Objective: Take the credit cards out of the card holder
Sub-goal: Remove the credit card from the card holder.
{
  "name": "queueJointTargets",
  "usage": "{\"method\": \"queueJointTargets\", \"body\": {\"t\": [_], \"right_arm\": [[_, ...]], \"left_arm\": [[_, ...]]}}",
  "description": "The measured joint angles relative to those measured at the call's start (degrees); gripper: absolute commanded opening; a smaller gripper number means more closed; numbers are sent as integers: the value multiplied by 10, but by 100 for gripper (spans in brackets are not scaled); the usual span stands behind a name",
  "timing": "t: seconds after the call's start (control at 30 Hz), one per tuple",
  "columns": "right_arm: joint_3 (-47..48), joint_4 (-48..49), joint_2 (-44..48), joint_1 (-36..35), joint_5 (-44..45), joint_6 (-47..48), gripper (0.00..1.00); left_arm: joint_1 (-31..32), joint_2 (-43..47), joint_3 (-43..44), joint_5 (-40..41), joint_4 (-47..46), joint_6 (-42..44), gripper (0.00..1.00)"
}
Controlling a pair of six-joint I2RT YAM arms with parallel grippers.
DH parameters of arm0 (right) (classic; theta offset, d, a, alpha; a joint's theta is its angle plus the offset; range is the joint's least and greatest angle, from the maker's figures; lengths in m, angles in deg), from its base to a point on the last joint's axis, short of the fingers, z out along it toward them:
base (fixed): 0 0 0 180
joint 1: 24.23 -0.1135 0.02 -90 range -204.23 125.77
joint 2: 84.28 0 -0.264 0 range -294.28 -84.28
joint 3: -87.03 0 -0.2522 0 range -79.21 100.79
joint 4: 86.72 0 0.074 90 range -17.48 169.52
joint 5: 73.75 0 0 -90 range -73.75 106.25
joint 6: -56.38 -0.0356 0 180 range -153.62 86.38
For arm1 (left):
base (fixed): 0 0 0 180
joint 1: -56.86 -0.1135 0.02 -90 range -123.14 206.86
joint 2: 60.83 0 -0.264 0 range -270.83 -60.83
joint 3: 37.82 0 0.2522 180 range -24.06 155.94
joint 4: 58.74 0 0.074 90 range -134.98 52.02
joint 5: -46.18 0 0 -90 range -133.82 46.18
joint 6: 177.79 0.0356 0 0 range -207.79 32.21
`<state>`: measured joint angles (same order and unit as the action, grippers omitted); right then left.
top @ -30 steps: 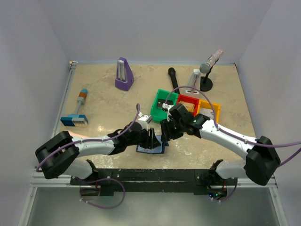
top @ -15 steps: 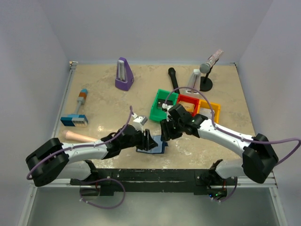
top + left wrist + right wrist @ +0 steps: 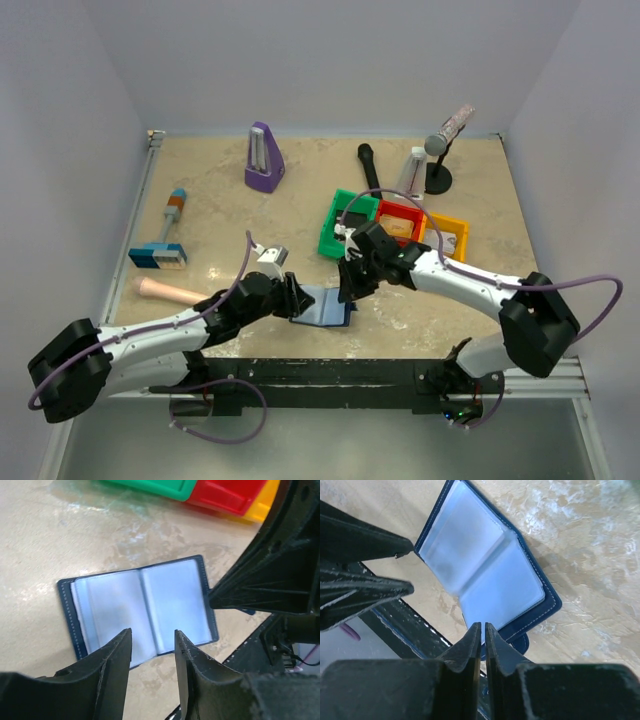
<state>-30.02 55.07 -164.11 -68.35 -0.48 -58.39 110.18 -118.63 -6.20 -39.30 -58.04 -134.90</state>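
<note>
Far left of the desk (image 3: 220,215): a tool with a blue and white head and an orange-banded handle (image 3: 163,238), lying flat. Nearer the front edge lies a pink cylinder (image 3: 172,291). Behind these, a purple metronome (image 3: 263,158) stands upright.

Left pincer (image 3: 290,299): low over the desk, just left of the card holder (image 3: 326,305). State: released. In the wrist view its fingers (image 3: 115,665) stand apart with nothing between them, above the holder's near edge.

Card holder: front centre of the desk, between the two pincers. It lies open and flat, navy cover down, the pale blue-grey inner panels facing up.

Right pincer (image 3: 347,291): at the holder's right edge. State: clenched. Its fingers (image 3: 465,655) are drawn together with only a thin slit left, tips at the edge of a panel. Whether they pinch any part of the holder cannot be told.

Right of centre: green bin (image 3: 340,225), red bin (image 3: 402,218) and yellow bin (image 3: 448,236), side by side in a row. Behind them, a microphone on a black stand (image 3: 443,143).
</note>
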Motion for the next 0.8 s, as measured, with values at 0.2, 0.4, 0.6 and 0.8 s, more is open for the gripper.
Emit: {"method": "queueJointTargets", "body": {"t": [0.2,0.4,0.6,0.8], "right_arm": [[-1,8,-55,-2,-15,6,9],[-13,9,-79,-2,-9,5,7],[-19,6,-97,-2,-3,3,6],[-19,5,-103,-2,3,2,5]], "left_arm": [[-1,-40,0,17,22,-17,40],[-1,-70,6,23,39,-19,40],[-1,-83,12,22,42,-18,41],[-1,-85,14,18,38,-18,42]]}}
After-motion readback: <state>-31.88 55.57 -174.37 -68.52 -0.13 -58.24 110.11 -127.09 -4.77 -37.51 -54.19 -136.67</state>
